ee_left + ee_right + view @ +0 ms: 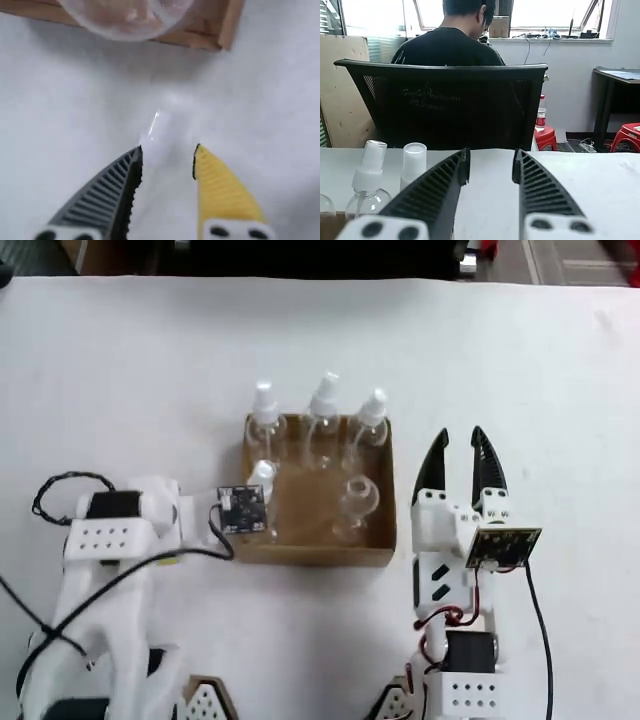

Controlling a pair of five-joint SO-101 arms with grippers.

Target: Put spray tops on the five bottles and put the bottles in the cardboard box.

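- The cardboard box (310, 556) sits mid-worktop (150, 360) with all five bottles standing inside. Three topped bottles (323, 400) line its 12 o'clock wall and a fourth topped bottle (260, 478) stands at the 9 o'clock side. One open-necked bottle (357, 502) is in the 4 o'clock corner.
- The right hand (460, 435) lies just outside the box's 3 o'clock wall, fingers apart and empty, pointing to 12 o'clock. The open-necked bottle lies at about 8 o'clock from its tips.
- The left hand (167, 147) hangs over bare worktop, fingers apart, clamped on nothing. Its camera board (243, 508) sits just beside the box's 9 o'clock wall, so the open-necked bottle lies at 3 o'clock, across the box.
- That bottle's long axis is vertical, neck up, so a top would have to come straight down. I judge the right arm slightly nearer.
- The left wrist view adds a pale streak (159, 120) on the worktop ahead of the fingers, toward a corner of the box. Whether it is the missing top I cannot tell.
- The right wrist view gives two sprayer heads (370, 160) side on, standing upright.
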